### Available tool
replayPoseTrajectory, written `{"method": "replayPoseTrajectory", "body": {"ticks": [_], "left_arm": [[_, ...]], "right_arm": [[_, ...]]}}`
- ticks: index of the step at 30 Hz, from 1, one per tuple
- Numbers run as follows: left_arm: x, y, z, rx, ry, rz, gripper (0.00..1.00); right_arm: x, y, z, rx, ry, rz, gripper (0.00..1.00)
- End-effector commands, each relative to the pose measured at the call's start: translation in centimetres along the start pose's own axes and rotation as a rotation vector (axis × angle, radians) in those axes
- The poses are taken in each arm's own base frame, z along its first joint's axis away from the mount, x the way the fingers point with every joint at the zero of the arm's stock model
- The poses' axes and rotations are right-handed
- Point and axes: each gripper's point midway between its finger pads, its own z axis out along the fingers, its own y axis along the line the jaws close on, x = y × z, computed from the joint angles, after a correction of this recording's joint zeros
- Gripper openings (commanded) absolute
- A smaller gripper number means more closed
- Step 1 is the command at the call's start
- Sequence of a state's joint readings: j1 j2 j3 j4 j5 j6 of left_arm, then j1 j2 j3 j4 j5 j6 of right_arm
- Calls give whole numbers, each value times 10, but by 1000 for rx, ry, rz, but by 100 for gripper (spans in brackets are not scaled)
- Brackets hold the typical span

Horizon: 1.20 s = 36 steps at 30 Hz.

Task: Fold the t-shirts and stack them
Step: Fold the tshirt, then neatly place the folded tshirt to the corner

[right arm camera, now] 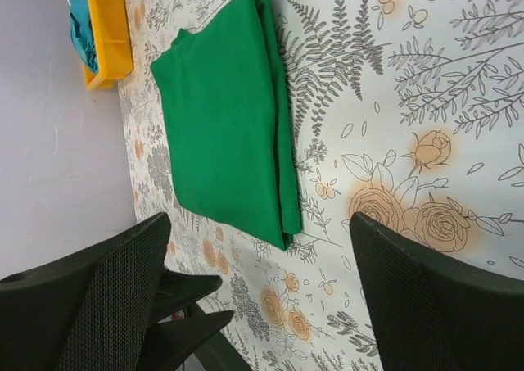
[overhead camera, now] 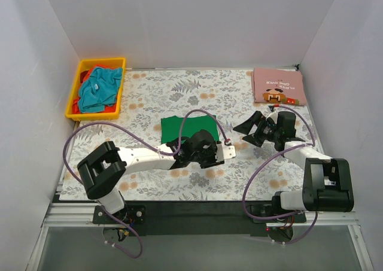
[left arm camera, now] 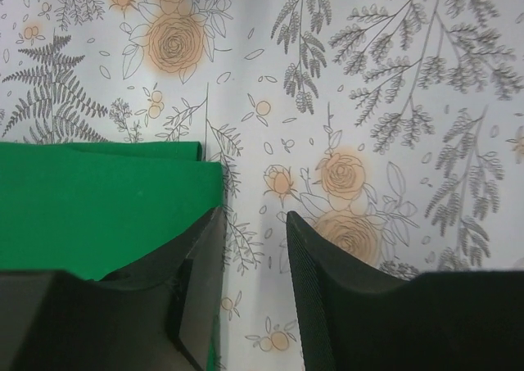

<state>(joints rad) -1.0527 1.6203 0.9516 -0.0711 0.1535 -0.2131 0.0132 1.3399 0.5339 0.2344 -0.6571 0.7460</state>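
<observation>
One green t-shirt (overhead camera: 178, 127), one pink t-shirt (overhead camera: 279, 81), one yellow bin (overhead camera: 102, 60).

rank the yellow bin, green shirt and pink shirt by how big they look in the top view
1. yellow bin: clearly the largest.
2 and 3. pink shirt and green shirt: they look about alike. The left arm hides the green one's near edge, so I won't rank these two.

Four shirts are showing: green t-shirt (overhead camera: 179, 128), pink t-shirt (overhead camera: 279, 84), teal t-shirt (overhead camera: 100, 88), red t-shirt (overhead camera: 106, 109). One yellow bin (overhead camera: 102, 60) is showing, and two grippers: left gripper (left arm camera: 254, 215), right gripper (right arm camera: 260, 217).
</observation>
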Motion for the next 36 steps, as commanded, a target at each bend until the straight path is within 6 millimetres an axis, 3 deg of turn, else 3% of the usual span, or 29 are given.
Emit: {"method": "replayPoseTrajectory", "body": {"ticks": [1, 2, 6, 15, 17, 24, 33, 36], "left_arm": [[-11, 20, 11, -87, -58, 106, 35], [-6, 18, 14, -84, -56, 124, 35], [-4, 22, 26, -106, -69, 173, 35], [34, 13, 50, -84, -6, 219, 35], [41, 15, 52, -96, 11, 216, 31], [40, 28, 53, -90, 7, 133, 21], [38, 34, 52, -91, 2, 121, 1], [36, 37, 52, -96, -4, 120, 0]], "right_arm": [[2, -13, 3, 42, -9, 62, 95], [3, -14, 4, 45, -8, 70, 90], [7, -21, 4, 67, -10, 94, 88], [11, -26, 5, 78, 1, 122, 89], [14, -28, 5, 82, 7, 129, 89], [23, -39, 8, 94, 15, 183, 89], [20, -33, 17, 62, 40, 189, 88], [21, -34, 16, 66, 32, 184, 88]]}}
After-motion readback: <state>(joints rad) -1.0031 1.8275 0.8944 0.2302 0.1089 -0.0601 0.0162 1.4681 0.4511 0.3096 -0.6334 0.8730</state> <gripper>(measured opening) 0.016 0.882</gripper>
